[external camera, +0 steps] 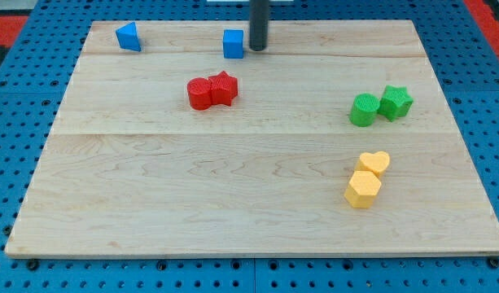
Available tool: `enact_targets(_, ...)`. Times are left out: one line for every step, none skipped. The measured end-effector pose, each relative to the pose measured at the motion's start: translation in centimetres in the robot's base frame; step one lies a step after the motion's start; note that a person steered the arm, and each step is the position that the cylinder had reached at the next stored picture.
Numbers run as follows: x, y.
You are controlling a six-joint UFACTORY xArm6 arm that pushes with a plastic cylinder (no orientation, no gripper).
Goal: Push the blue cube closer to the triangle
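The blue cube (233, 44) sits near the view's top, a little left of centre, on the wooden board (151, 195). The blue triangle (129, 37) lies near the top left corner, well to the cube's left. My tip (257, 48) stands just to the right of the blue cube, very close to its right face; whether it touches is unclear.
Two red blocks, a cylinder (200, 94) and a star (224, 88), touch each other below the cube. A green cylinder (364, 110) and a green star (395, 102) sit at the right. A yellow heart (374, 163) and a yellow hexagon (363, 189) lie at lower right.
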State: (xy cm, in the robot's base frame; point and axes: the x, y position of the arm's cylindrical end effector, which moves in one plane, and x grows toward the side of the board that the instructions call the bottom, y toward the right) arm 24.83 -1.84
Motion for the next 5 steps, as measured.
enact_targets(-0.1,-8.3)
enact_targets(-0.3,-10.4)
enact_targets(-0.5,-9.0)
enact_targets(-0.9,-9.0)
enact_targets(-0.9,-9.0)
